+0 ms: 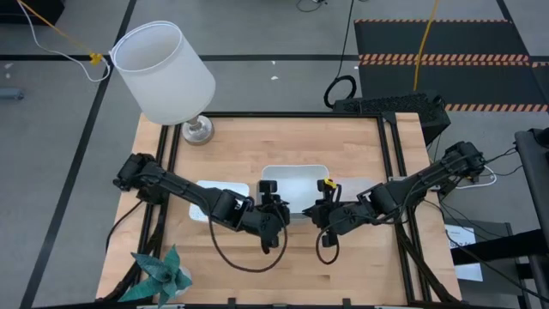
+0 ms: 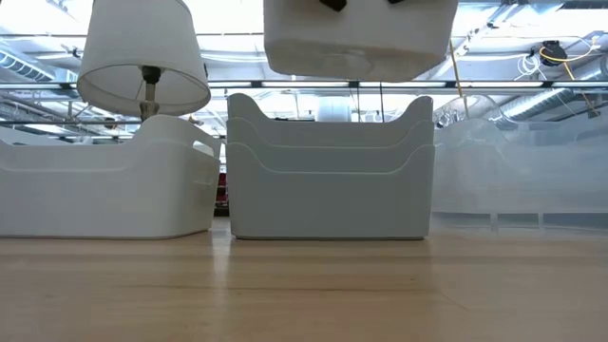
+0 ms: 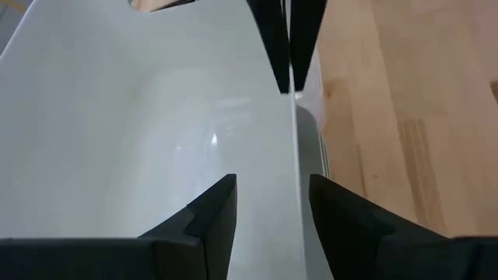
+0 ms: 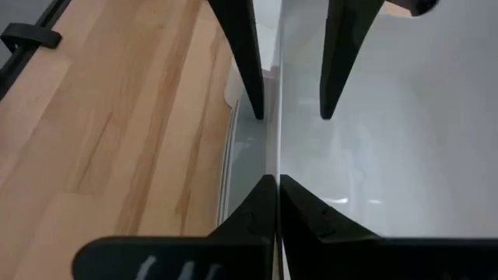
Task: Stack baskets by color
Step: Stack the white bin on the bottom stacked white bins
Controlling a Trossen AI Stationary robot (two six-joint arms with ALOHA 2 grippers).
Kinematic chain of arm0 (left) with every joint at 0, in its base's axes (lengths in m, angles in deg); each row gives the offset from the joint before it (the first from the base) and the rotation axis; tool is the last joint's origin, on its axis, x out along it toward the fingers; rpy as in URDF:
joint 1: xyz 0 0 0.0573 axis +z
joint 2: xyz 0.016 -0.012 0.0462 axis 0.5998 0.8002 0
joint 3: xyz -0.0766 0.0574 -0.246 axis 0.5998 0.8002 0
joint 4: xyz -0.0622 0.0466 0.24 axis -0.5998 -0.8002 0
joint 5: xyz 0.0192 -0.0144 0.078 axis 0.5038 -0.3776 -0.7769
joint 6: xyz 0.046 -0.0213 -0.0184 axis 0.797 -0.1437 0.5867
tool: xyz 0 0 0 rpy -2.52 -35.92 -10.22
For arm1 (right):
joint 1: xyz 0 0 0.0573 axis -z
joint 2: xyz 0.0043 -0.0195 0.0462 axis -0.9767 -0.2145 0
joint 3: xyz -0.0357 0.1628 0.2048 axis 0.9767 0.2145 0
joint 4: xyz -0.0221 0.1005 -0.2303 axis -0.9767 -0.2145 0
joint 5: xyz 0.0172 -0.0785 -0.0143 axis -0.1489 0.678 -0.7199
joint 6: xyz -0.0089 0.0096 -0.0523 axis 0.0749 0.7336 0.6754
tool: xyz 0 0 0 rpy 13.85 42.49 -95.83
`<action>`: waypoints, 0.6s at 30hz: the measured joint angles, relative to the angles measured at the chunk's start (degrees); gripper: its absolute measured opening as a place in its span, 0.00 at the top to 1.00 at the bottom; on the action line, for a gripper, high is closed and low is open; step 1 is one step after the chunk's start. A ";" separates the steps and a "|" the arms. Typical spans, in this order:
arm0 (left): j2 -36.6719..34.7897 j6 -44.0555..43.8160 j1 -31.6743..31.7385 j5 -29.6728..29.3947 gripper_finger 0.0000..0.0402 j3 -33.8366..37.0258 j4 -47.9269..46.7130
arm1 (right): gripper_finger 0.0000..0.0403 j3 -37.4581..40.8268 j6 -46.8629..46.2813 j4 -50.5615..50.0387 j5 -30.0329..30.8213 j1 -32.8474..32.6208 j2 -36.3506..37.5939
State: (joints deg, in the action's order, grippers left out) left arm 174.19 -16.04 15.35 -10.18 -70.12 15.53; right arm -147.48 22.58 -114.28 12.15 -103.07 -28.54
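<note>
A white basket (image 2: 359, 38) hangs in the air above a stack of grey baskets (image 2: 331, 171) at the table's middle; from above it shows as (image 1: 296, 184). My right gripper (image 4: 274, 183) is shut on its near long wall. My left gripper (image 3: 268, 187) is open. Its fingers stand one inside and one outside that same wall, a little to the left of the right gripper; I cannot tell whether they touch it. A pale basket (image 2: 104, 185) rests on its bottom at the left, and clear baskets (image 2: 522, 180) stand at the right. My right gripper pinches the rim of the white basket's near long wall (image 4: 272, 155), one finger inside the basket and one outside. The fingers come from the table's near side, slanting down. The basket hangs lifted clear above the stack, roughly level.
A lamp with a large white shade (image 1: 163, 73) stands at the far left of the table. A teal-leaved potted plant stands at the near left corner. Black rails (image 1: 395, 172) run along the table's sides. Bare wood lies along the near edge.
</note>
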 joint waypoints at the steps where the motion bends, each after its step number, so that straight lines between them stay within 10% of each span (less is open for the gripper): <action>1: 0.06 0.53 0.17 0.04 0.61 0.00 0.54 | 0.99 0.00 0.01 -0.13 0.08 0.00 0.00; 18: 0.15 2.53 0.53 0.52 0.83 -0.02 3.57 | 0.99 0.00 0.38 -1.55 0.31 0.42 0.07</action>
State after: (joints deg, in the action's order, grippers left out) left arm 174.35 -13.50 15.88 -9.66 -70.14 19.10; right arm -147.48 22.96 -115.83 12.45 -102.65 -28.47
